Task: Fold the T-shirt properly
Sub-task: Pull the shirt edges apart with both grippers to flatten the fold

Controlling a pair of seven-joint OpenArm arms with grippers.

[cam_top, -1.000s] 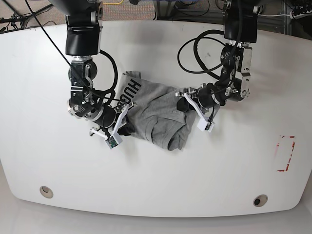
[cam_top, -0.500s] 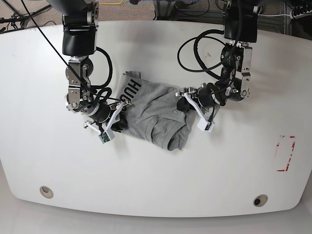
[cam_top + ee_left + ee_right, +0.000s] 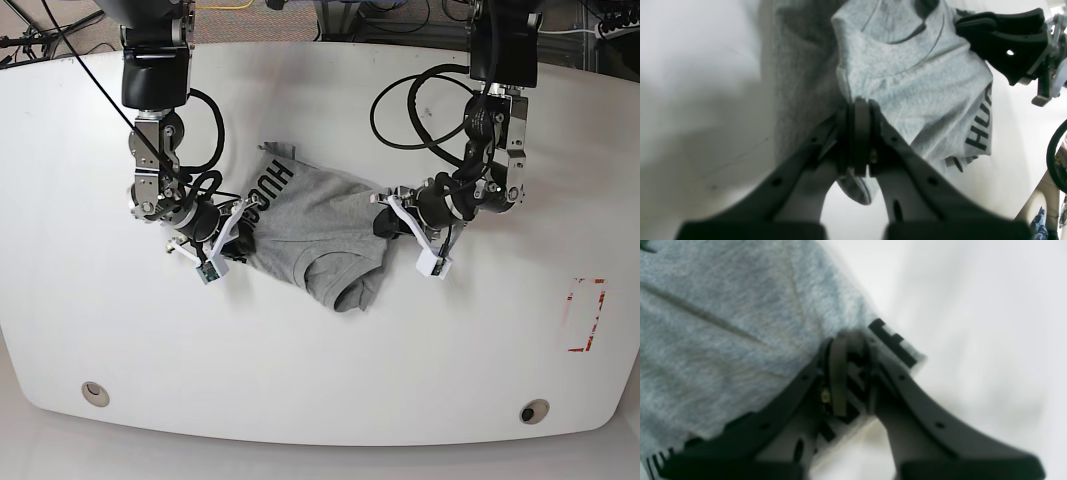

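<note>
I have the T-shirt [image 3: 315, 232] strung crosswise between both tools.
Left tool [image 3: 858, 110] and right tool [image 3: 848, 340] each clench opposite edges above the bench [image 3: 320, 380].

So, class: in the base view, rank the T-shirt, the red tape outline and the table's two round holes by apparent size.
1. T-shirt, clearly largest.
2. Red tape outline.
3. The round holes, which look alike, so no ranking between them.

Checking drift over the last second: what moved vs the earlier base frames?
The T-shirt stayed roughly in place. The right tool and left tool moved slightly apart. Unchanged: both tools shut on the shirt's opposite edges, and it is bunched as before.
</note>
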